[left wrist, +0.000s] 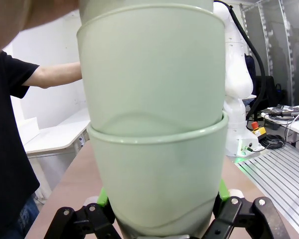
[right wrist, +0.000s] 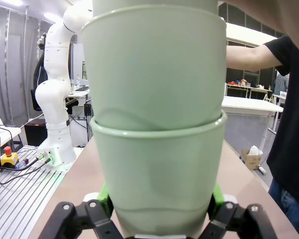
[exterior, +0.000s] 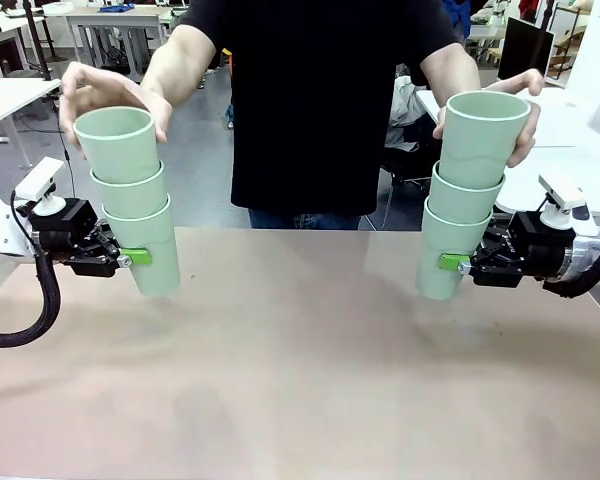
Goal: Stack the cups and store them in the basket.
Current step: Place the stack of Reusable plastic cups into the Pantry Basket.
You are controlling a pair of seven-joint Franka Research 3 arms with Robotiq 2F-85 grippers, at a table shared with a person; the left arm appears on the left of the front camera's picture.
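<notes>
Two stacks of pale mint-green cups hang above the table. My left gripper [exterior: 140, 257] is shut on the bottom cup [exterior: 152, 250] of the left stack, and the person's hand [exterior: 100, 92] holds its top cup [exterior: 118, 142]. My right gripper [exterior: 450, 262] is shut on the bottom cup [exterior: 445, 255] of the right stack, whose top cup [exterior: 480, 135] sits in the person's other hand [exterior: 525, 120]. Each stack holds three nested cups. Up close, the left wrist view shows the gripped cup [left wrist: 157, 184] between green pads, as does the right wrist view [right wrist: 157, 184]. The basket is out of view.
The brown tabletop [exterior: 300, 380] lies bare below both stacks. The person in a black shirt [exterior: 315, 100] stands at the far edge, between the two stacks. White tables [exterior: 10, 95] and other furniture stand behind.
</notes>
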